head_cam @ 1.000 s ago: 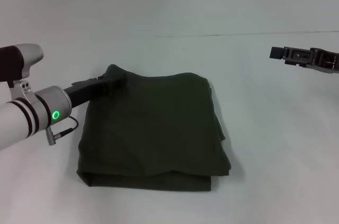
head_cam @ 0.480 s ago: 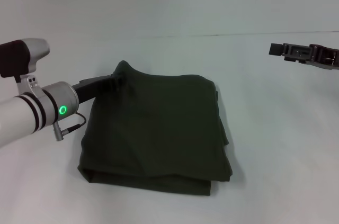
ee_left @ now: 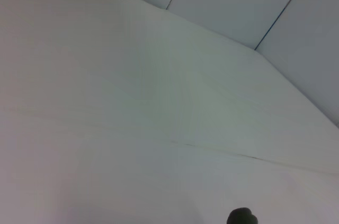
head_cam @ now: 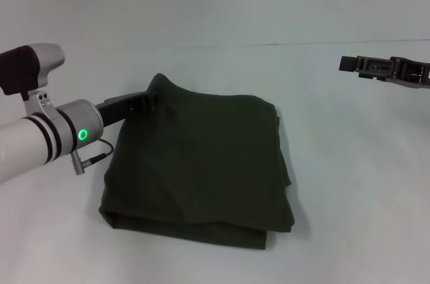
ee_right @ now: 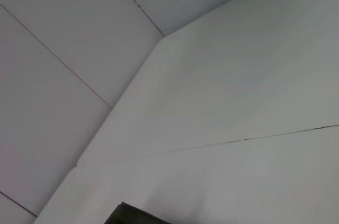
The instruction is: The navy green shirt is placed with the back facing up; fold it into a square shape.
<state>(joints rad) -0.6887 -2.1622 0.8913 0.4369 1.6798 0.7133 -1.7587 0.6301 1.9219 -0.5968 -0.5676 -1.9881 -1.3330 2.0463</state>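
The navy green shirt (head_cam: 198,163) lies folded into a rough rectangle in the middle of the white table in the head view, plain side up. Its far left corner (head_cam: 159,84) is drawn up into a small peak. My left gripper (head_cam: 152,99) reaches in from the left and is shut on that corner, its dark fingers partly wrapped by the cloth. My right gripper (head_cam: 351,64) hovers well off to the right of the shirt, above the table and apart from the cloth. A small dark shape (ee_left: 241,217) shows at the edge of the left wrist view.
The white table (head_cam: 349,183) surrounds the shirt on all sides. A thin dark seam (head_cam: 282,44) runs across it behind the shirt. A cable loop (head_cam: 94,153) hangs from my left wrist beside the shirt's left edge. Both wrist views show mostly white surface and wall panels.
My left gripper has moved right and a little farther away, carrying the shirt's far left corner with it. The far side of the folded shirt has shifted slightly right. The right gripper has barely moved.
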